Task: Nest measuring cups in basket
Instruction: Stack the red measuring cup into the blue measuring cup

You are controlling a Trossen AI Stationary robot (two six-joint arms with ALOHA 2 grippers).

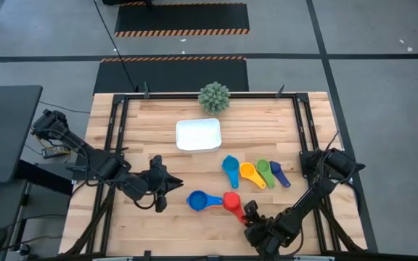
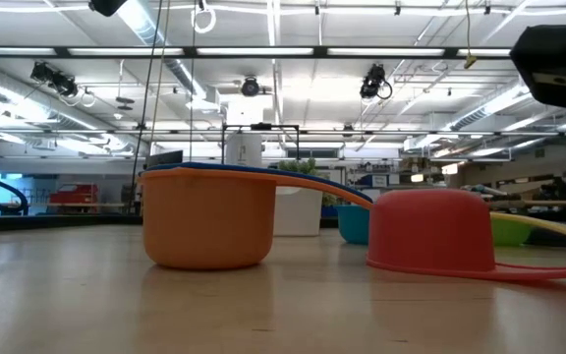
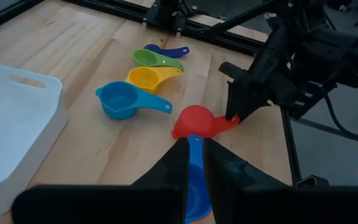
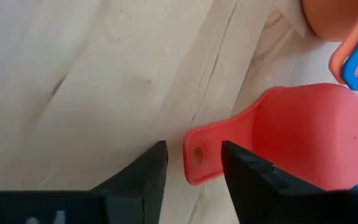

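Observation:
A red measuring cup (image 1: 231,201) lies mouth down on the table near the front. Beside it a blue cup (image 1: 195,199) sits nested in an orange one (image 2: 207,221). Teal (image 1: 230,167), yellow (image 1: 248,172), green (image 1: 264,171) and dark blue (image 1: 279,175) cups lie in a row farther back. The white basket (image 1: 198,135) stands behind them with nothing in it. My right gripper (image 4: 193,147) is open, low over the table, with a finger on each side of the red cup's handle end. My left gripper (image 1: 174,183) hovers shut, left of the blue cup, holding nothing. My right gripper comes slanting down from the table's near right, its fingers pointing across the red cup's handle. The handle's free end (image 4: 196,155) stands between them. One finger (image 4: 244,168) is right at the handle's edge; whether it touches, I cannot tell. The cup rests on the table.
A round spiky green plant (image 1: 214,96) stands at the table's far edge behind the basket. A black metal frame (image 1: 119,123) runs along the table's left, right and far sides. Bare wood lies left of the basket and along the near edge.

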